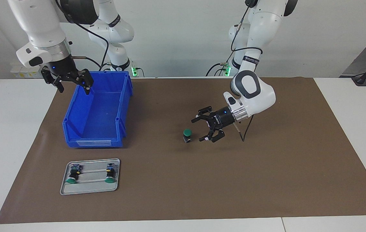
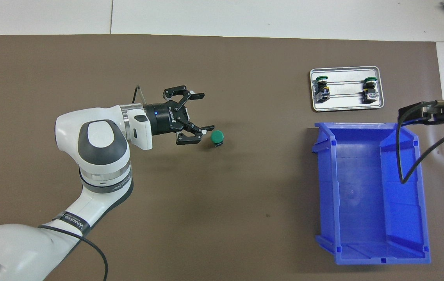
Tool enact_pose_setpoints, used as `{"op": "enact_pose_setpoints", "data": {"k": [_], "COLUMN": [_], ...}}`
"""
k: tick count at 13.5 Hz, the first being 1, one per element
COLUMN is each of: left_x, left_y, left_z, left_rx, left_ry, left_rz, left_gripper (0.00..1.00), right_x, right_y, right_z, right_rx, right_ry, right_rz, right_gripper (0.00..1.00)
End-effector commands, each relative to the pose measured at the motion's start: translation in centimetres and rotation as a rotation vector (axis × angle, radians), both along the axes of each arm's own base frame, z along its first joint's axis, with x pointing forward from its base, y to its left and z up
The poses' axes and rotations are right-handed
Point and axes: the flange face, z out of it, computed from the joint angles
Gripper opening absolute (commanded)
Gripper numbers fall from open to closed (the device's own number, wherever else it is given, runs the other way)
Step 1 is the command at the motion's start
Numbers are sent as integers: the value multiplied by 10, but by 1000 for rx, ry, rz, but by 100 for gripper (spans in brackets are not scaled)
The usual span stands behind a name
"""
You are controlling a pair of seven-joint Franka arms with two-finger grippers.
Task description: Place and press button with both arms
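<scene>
One button [image 1: 187, 135] [image 2: 216, 137] stands upright on the brown mat [image 1: 266, 180], green cap up, near the table's middle. My left gripper [image 1: 199, 130] [image 2: 203, 115] hovers nearly level, well above the mat and off to the button's side, toward the left arm's end of the table. It is open and holds nothing, and its fingertips are well above the button's height. My right gripper [image 1: 74, 88] hangs open and empty over the blue bin's [image 1: 73, 129] [image 2: 325, 187] rim farthest from the robots. In the overhead view only its edge shows.
A small metal tray [image 1: 89, 190] [image 2: 346, 105] lies farther from the robots than the bin. It holds two more green-capped buttons [image 1: 72, 175] [image 1: 109, 174] lying on their sides. Nothing lies in the bin. White table borders the mat.
</scene>
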Motion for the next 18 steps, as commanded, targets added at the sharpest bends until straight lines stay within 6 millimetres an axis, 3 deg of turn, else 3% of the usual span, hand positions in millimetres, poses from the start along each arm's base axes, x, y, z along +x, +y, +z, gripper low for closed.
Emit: {"op": "enact_pose_setpoints", "data": {"k": [1,2,5,8,10,13,16,18], "left_x": [-15,-18,-12,-9,-28,-38,-48,-59], "left_y": [-20,-25,-51,-63,-77,-64,-50,-49], "left_z": [47,59,123,186,192,186,180,180], "left_rx": [-30,-10,180,460,643,863,894,900], "left_ry": [168,213,296,254,187,166,410,608], "left_rz": [68,74,92,70,23,-19,165,346], "left_gripper": [100,100,100,100,100,100,100,100], "right_x": [-8,-8,-8,-8,-8,-8,-11,-6], "right_y": [-5,-5,-5,-5,-5,-4,9,41], "right_z": [1,1,1,1,1,-1,-8,-17], "right_rx": [-11,-11,-11,-11,-11,-10,29,68], "right_ry": [-4,-4,-4,-4,-4,-4,2,-37], "right_rz": [24,24,24,24,24,26,82,130], "right_gripper": [100,100,100,100,100,100,100,100]}}
